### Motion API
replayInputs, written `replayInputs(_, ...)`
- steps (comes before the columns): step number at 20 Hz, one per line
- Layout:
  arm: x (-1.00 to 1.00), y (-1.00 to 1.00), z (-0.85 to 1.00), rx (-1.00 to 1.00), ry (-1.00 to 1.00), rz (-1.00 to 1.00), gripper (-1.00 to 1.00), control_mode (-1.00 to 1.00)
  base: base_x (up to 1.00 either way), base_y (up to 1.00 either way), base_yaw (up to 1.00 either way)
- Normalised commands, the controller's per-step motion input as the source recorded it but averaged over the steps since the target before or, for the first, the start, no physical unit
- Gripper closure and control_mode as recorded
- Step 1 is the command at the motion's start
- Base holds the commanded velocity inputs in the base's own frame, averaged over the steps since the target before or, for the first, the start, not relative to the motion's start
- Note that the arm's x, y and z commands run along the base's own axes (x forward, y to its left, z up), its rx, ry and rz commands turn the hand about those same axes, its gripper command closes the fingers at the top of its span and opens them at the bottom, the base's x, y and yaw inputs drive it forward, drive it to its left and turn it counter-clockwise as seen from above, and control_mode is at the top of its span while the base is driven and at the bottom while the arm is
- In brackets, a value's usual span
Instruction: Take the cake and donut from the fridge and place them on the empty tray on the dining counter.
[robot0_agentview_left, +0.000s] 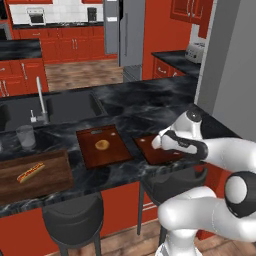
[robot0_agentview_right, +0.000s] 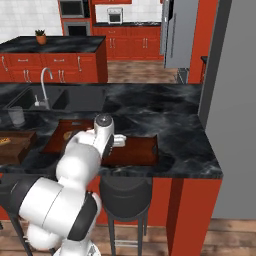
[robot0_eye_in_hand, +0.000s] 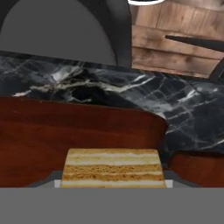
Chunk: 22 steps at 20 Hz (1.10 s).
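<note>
Black marble dining counter (robot0_agentview_left: 140, 107), cake (robot0_eye_in_hand: 113, 168) over tray (robot0_eye_in_hand: 65, 140).

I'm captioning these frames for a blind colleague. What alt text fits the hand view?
A layered yellow-tan block of cake sits low and centre in the frame, over the dark red-brown wooden tray. Beyond the tray's rim lies the glossy black marble dining counter with white veins, then a grey stool seat and wooden floor.
</note>
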Motion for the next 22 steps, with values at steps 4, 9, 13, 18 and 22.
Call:
replayInputs(4, 0.41, 0.00, -0.28, 0.00, 0.00, 0.00, 1.00, -1.00, 0.00, 0.00, 0.00)
replayInputs(9, 0.41, 0.00, -0.33, 0.00, 0.00, 0.00, 1.00, -1.00, 0.00, 0.00, 0.00)
replayInputs(13, 0.29, 0.00, -0.32, 0.00, 0.00, 0.00, 1.00, -1.00, 0.00, 0.00, 0.00)
replayInputs(18, 0.17, 0.00, -0.32, 0.00, 0.00, 0.01, 1.00, -1.00, 0.00, 0.00, 0.00)
replayInputs(22, 0.11, 0.00, -0.27, 0.00, 0.00, 0.01, 1.00, -1.00, 0.00, 0.00, 0.00)
